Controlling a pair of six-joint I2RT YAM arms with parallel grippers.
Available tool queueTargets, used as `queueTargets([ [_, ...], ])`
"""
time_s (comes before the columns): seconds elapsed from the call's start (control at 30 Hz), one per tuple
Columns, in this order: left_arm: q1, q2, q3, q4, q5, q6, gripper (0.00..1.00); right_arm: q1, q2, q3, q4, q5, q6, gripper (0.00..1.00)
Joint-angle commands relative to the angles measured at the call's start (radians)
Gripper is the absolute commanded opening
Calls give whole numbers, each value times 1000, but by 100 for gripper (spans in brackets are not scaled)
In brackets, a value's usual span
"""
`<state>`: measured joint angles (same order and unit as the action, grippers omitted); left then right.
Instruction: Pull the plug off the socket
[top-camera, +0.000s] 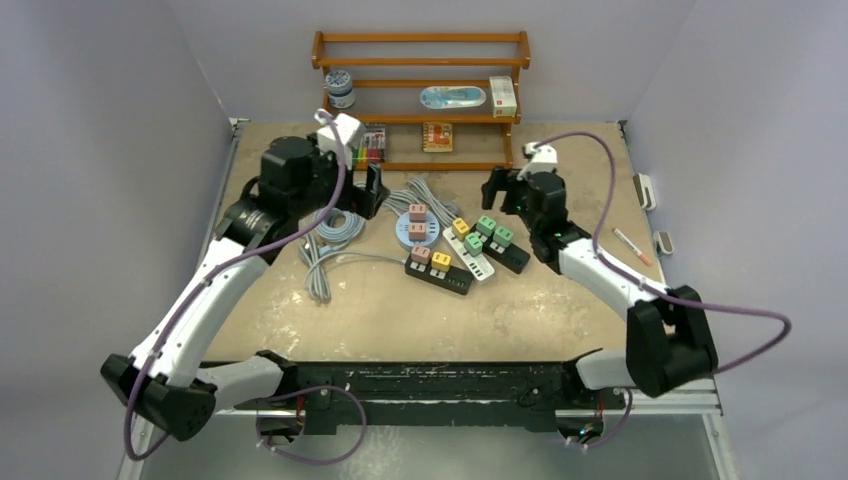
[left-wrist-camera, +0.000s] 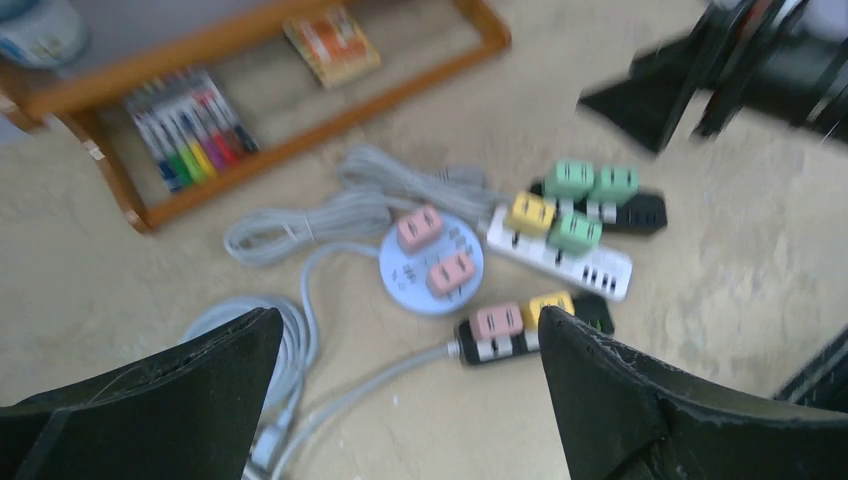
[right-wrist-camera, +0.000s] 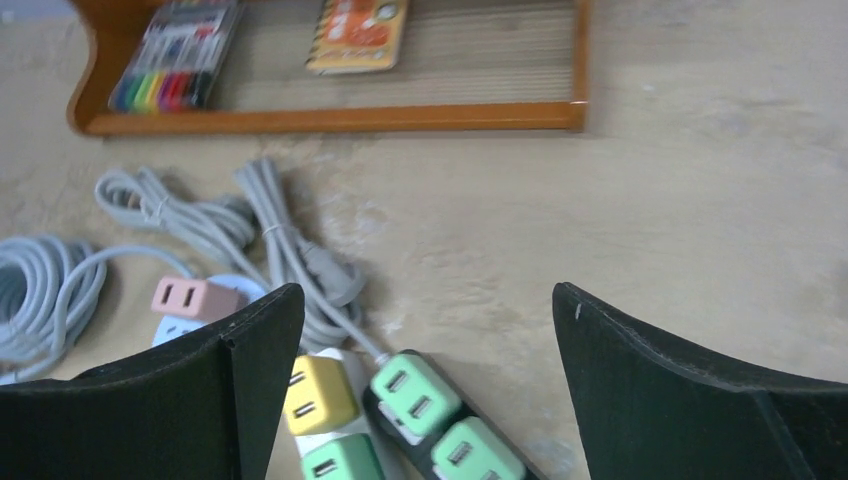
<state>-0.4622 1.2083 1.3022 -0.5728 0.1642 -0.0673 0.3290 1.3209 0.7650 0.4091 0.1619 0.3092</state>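
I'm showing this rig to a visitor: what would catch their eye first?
The cluster of power strips studded with pink, yellow and green plugs at the centre of the beige table stands out first. Left of it lie coiled grey cables, and an orange-brown wooden shelf rack stands at the far edge.

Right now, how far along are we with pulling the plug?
Done: nothing visible. Every plug I can see sits in a strip, none loose on the table. In hand: nothing. The left gripper and right gripper hover open, the right one nearest the green plugs. Left: close on a plug and pull it free.
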Motion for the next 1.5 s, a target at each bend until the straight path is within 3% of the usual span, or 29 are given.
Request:
queueTargets([
  [0.0, 11, 9, 39, 197, -112, -73, 100, 97, 94, 147, -104, -32, -131, 92],
  [0.2, 27, 99, 123, 197, -254, -167, 97, 202, 174, 245, -166, -89, -220, 87],
  [0.27, 35, 108, 133, 189, -363, -193, 97, 235, 208, 279, -198, -98, -250, 86],
  [0.33, 55, 86, 83, 256, -455, -229, 98, 248, 229, 295, -208, -128, -270, 85],
  [0.5, 191, 67, -32, 455, -500, -299, 99, 252, 223, 303, -188, -190, -267, 86],
  [0.73, 341, 163, -98, 694, -551, -197, 97, 258, 160, 260, -173, -216, -235, 87],
  [0.87, 414, 223, -117, 812, -663, -314, 96, 258, 117, 235, -144, -230, -207, 88],
  [1.0, 414, 293, -65, 773, -869, -352, 96, 260, 59, 225, -131, -250, -196, 88],
  [1.07, 415, 386, 80, 552, -1031, -421, 93, 260, 25, 214, -132, -237, -197, 89],
  [1.13, 392, 399, 95, 529, -1113, -378, 92, 260, -8, 213, -152, -205, -204, 89],
  [1.23, 433, 388, 93, 535, -980, -410, 96, 260, -43, 179, -150, -151, -215, 89],
  [1.33, 476, 438, 145, 499, -588, -382, 97, 260, -43, 164, -144, -142, -214, 90],
  [1.47, 486, 491, 234, 328, -179, -265, 96, 261, -35, 160, -151, -156, -204, 90],
])
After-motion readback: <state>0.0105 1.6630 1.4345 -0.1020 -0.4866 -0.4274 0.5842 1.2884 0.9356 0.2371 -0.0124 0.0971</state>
